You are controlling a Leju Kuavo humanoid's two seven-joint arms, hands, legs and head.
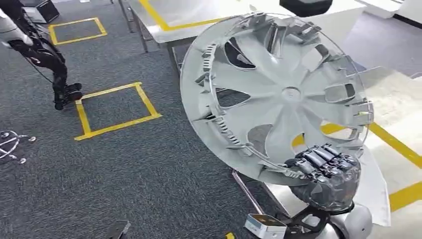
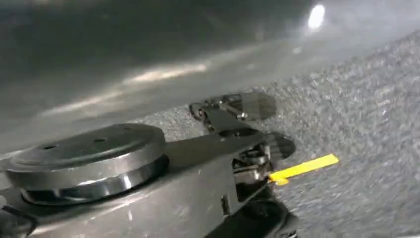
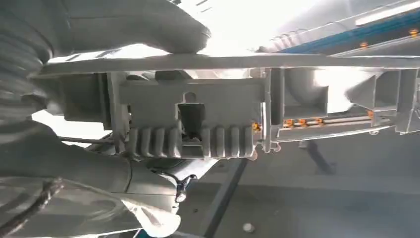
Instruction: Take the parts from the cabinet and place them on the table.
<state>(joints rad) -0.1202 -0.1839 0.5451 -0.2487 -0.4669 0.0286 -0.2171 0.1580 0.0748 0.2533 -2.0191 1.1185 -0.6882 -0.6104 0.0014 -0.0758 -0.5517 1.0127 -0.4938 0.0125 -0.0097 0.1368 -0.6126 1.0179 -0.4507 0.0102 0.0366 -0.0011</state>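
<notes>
1. The right robot hand [image 1: 326,167] grips a large silver wheel cover [image 1: 278,94] by its lower rim, dark fingers [image 1: 318,158] curled over the edge.
2. The wheel cover is held up in the air, tilted, with its ribbed and clipped inner side facing the head camera. It hangs over the dark grey carpet [image 1: 149,169] and the near edge of a pale table [image 1: 398,99] marked with yellow tape.
3. In the right wrist view the thick grey thumb [image 3: 148,22] lies along one side of the cover's rim [image 3: 223,62], and a ribbed clip block [image 3: 190,141] sits just below it.
4. The left wrist view looks down at blurred carpet and a strip of yellow tape [image 2: 304,167]; I cannot tell how the left robot hand is set.
5. Yellow tape squares [image 1: 117,110] mark the carpet, and a dark jointed stand [image 1: 54,64] stands beside one square.
</notes>
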